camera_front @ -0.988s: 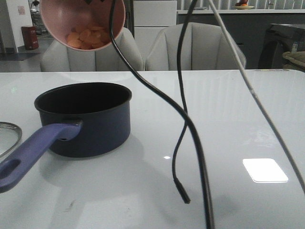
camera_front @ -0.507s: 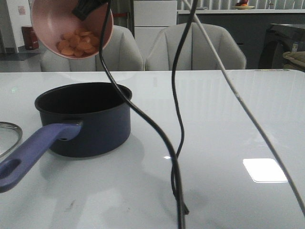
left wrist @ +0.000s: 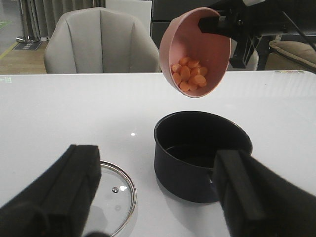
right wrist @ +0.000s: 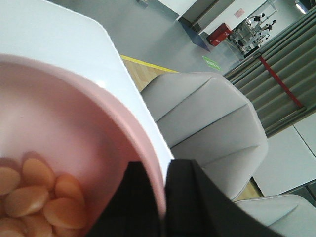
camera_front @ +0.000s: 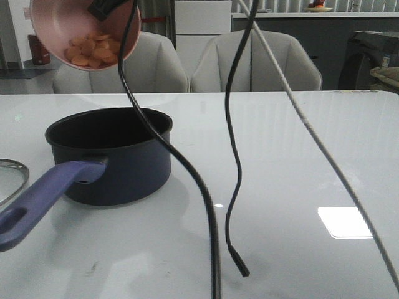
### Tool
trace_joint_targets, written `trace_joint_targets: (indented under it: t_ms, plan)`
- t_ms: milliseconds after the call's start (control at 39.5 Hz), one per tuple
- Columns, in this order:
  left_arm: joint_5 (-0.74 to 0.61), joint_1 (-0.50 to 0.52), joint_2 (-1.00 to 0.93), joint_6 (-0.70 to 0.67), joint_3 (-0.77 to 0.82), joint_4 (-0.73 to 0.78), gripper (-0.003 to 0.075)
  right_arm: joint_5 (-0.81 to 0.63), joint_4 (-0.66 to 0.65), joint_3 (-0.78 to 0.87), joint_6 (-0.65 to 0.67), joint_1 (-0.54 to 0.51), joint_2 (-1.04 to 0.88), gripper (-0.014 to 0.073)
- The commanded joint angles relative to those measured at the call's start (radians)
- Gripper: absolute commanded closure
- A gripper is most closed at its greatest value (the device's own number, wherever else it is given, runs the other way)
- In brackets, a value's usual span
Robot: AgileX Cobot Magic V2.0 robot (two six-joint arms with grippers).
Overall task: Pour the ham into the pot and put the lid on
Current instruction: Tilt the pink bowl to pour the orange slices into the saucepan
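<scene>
A pink bowl (camera_front: 78, 28) hangs tilted in the air above and behind the pot (camera_front: 118, 159), holding several orange ham slices (camera_front: 90, 50). My right gripper (camera_front: 103, 7) is shut on the bowl's rim, one finger inside and one outside (right wrist: 160, 197). The wrist views show the bowl (left wrist: 195, 52) (right wrist: 64, 138) and the ham (left wrist: 190, 75) (right wrist: 37, 195) too. The navy pot (left wrist: 200, 158) stands empty, its purple-blue handle (camera_front: 43, 199) pointing to the front left. The glass lid (left wrist: 118, 192) (camera_front: 9, 177) lies flat left of the pot. My left gripper (left wrist: 156, 163) hovers open and empty on the near side of pot and lid.
Black and white cables (camera_front: 234, 156) hang from the right arm over the middle of the white table (camera_front: 299, 187), one loose end near the front. Grey chairs (camera_front: 255, 62) stand behind the table's far edge.
The bowl has moved left and a little up in the front view, from over the pot's middle to over its back left. The hanging cables have swung with it.
</scene>
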Motion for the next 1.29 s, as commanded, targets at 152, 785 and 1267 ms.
trace_joint_targets:
  t_ms: [152, 785, 1267]
  plan:
    - [-0.078, -0.008, 0.011, 0.0, -0.029, -0.007, 0.02, -0.07, 0.003, -0.037, -0.01, -0.007, -0.064, 0.0451]
    - [-0.078, -0.008, 0.011, 0.0, -0.029, -0.007, 0.02, -0.179, 0.668, -0.011, -0.876, -0.008, -0.044, 0.0451]
    - [-0.078, -0.008, 0.011, 0.0, -0.029, -0.007, 0.02, -0.57, 0.709, 0.212, -0.943, -0.003, -0.092, 0.0451]
